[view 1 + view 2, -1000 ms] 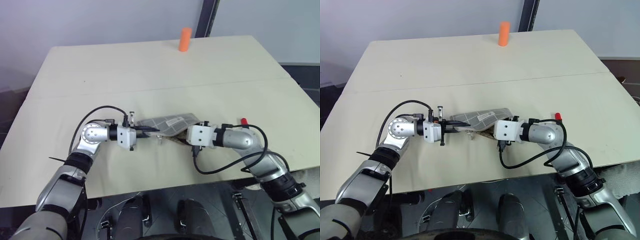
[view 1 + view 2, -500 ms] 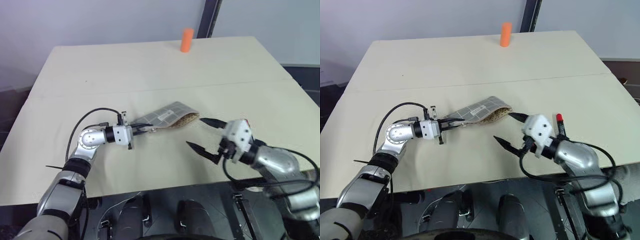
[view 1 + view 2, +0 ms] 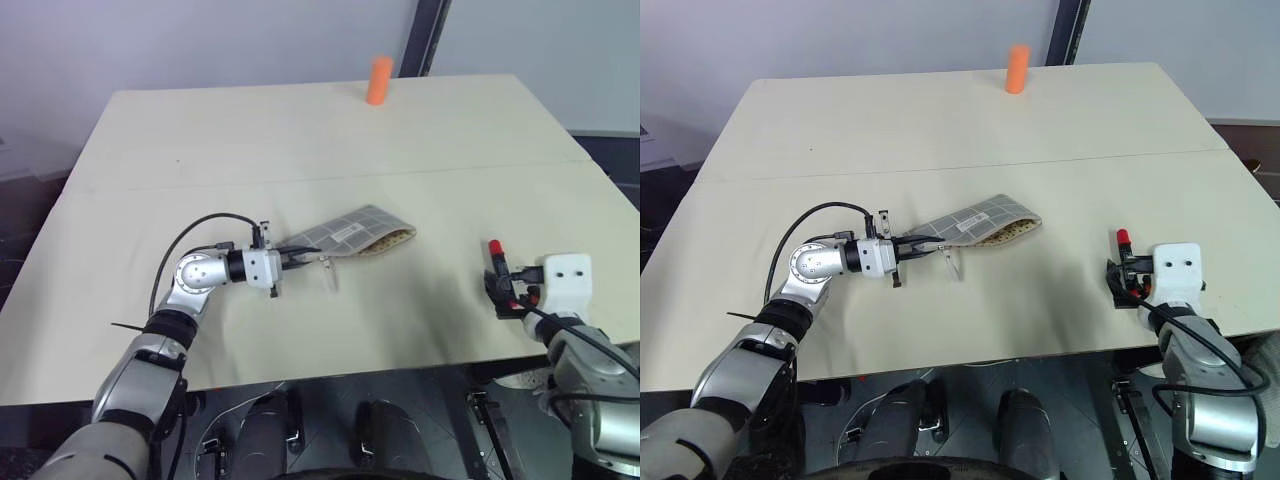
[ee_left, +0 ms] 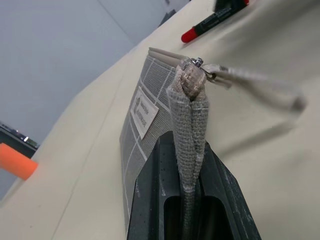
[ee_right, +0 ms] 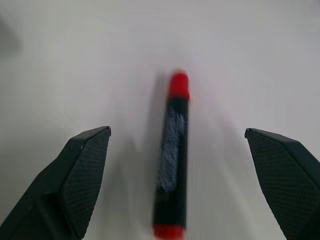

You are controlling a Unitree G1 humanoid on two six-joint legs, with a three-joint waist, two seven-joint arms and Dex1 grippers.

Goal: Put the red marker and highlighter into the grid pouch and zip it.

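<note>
Two hands are at work over the pale table, well apart from each other. On the near right side, the right hand has its two black fingers spread wide, and the red marker lies flat on the table in the gap between them, touched by neither. Its dark barrel runs lengthwise along the direction the fingers point, with the red cap at the far end, away from the wrist. In the head views the marker shows just ahead of the white body of that hand, cap pointing toward the far side of the table.

Toward the left of the table, the left hand is clamped tight on one end of the grid pouch. The left wrist view shows the grey fabric edge of the pouch pinched between the two fingers, with the metal zip slider at the end of the zip and a light pull strap trailing off to one side. The pouch stretches away from that hand toward the table's middle, its held end raised and its far end resting on the table, the white label facing up. The pouch's long edge looks parted near the far end, showing a brownish inside.

An orange cylinder stands upright at the table's far edge, well away from both hands.
</note>
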